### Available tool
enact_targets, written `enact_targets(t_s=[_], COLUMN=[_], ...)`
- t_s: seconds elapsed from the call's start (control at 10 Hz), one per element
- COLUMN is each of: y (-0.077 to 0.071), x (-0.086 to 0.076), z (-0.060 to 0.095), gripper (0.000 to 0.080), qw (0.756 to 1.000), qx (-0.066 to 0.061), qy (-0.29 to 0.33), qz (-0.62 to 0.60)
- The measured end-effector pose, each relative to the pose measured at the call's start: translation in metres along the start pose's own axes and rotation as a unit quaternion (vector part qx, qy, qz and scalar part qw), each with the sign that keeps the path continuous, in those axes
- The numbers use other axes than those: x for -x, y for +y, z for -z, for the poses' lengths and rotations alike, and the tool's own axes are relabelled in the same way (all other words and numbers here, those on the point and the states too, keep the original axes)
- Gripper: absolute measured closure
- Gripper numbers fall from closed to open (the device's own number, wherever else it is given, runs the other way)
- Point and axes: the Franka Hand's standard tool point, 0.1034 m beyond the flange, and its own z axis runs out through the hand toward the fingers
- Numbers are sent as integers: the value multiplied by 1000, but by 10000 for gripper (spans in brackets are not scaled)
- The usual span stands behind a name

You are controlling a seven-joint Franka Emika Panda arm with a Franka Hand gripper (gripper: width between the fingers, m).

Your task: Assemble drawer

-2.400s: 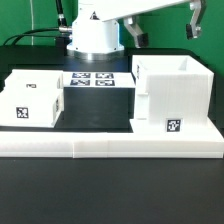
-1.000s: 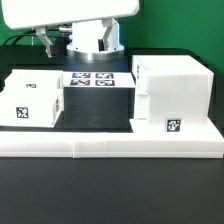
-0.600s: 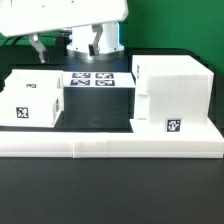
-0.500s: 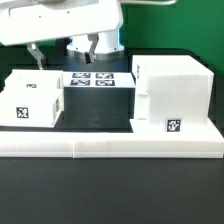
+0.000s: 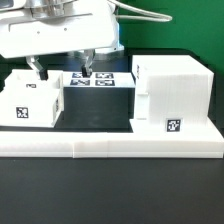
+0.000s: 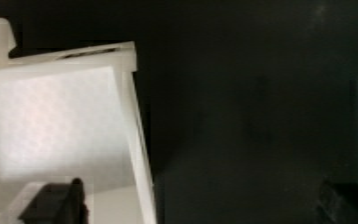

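While the small drawer box (image 5: 28, 100) sits well apart from the large shell (image 5: 175, 95), nothing looks fitted; gripper (image 5: 61, 70) hovers above it, jaws spread wide (holding nothing); grasp and insertion outstanding

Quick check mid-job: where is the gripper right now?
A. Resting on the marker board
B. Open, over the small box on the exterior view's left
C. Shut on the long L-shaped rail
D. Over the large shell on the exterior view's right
B: the gripper hangs with fingers spread and holding nothing over the small box, while the large shell stands apart on the exterior view's right.
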Motion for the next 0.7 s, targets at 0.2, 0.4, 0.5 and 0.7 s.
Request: enact_targets(t_s=[0.2, 0.4, 0.5, 0.7], y=[1, 20, 25, 28], x=[0, 7, 8, 10], z=[-1, -21, -28, -41], gripper=[150, 150, 150, 150], qw=[1000, 1000, 999, 999], qx=[1, 22, 28, 37], qy=[0, 11, 13, 15], qz=[1, 19, 23, 25])
